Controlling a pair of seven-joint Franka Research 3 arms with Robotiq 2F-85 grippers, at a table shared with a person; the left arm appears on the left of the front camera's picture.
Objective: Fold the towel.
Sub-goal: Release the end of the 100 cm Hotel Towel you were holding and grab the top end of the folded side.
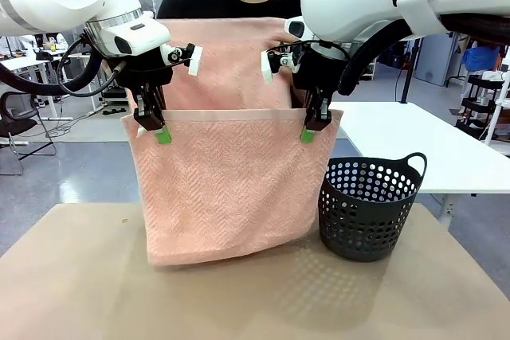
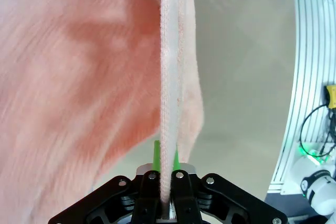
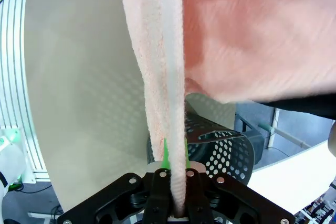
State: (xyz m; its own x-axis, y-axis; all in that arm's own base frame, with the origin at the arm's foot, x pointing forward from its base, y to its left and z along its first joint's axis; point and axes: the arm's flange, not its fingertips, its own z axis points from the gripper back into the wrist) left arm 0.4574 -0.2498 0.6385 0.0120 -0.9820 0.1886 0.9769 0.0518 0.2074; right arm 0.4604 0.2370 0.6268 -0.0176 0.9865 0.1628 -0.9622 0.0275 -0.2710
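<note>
The pale salmon-pink towel (image 1: 227, 189) hangs doubled over the table, its lower fold just above the tabletop. My left gripper (image 1: 163, 134) is shut on the front layer's upper left corner, and my right gripper (image 1: 307, 133) is shut on its upper right corner. Behind them the towel's other half (image 1: 231, 61) rises in front of the person's chest; the person's hands are hidden. In the left wrist view the towel's banded edge (image 2: 169, 77) runs into my shut left gripper (image 2: 166, 163). The right wrist view shows the same edge (image 3: 168, 77) pinched in my right gripper (image 3: 175, 163).
A dark perforated basket (image 1: 370, 209) stands on the tan table (image 1: 80, 292) just right of the hanging towel, also seen as the basket (image 3: 220, 145) below my right gripper. A white table (image 1: 414, 141) stands behind at the right.
</note>
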